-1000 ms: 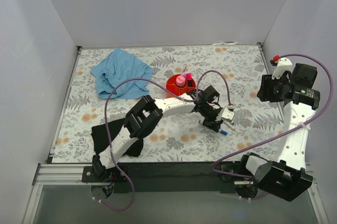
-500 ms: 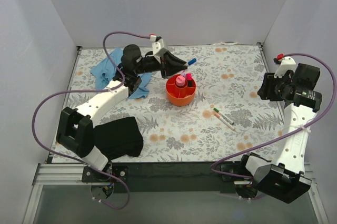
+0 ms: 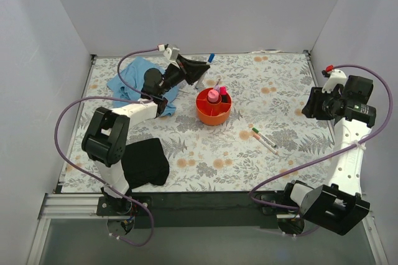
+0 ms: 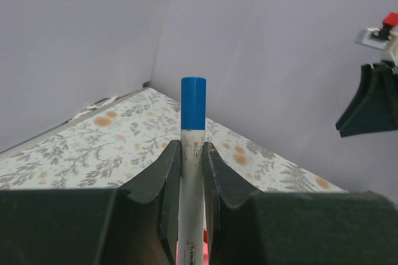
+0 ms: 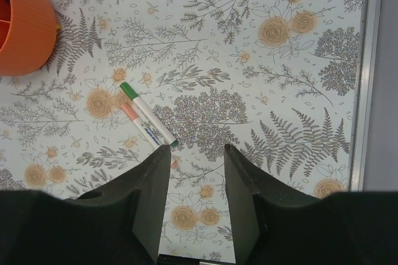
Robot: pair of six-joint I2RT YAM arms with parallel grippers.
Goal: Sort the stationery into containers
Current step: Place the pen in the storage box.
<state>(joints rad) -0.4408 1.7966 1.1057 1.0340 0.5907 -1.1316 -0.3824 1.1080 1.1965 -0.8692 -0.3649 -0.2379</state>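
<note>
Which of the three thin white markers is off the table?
The blue-capped white marker, clamped in the left gripper in the air. The green-capped marker and red-capped marker lie side by side on the floral table.

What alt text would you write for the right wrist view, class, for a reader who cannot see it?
The right gripper, open and empty, hangs above a floral table where a green-capped marker and a red-capped marker lie side by side. Part of an orange bowl shows at upper left.
</note>
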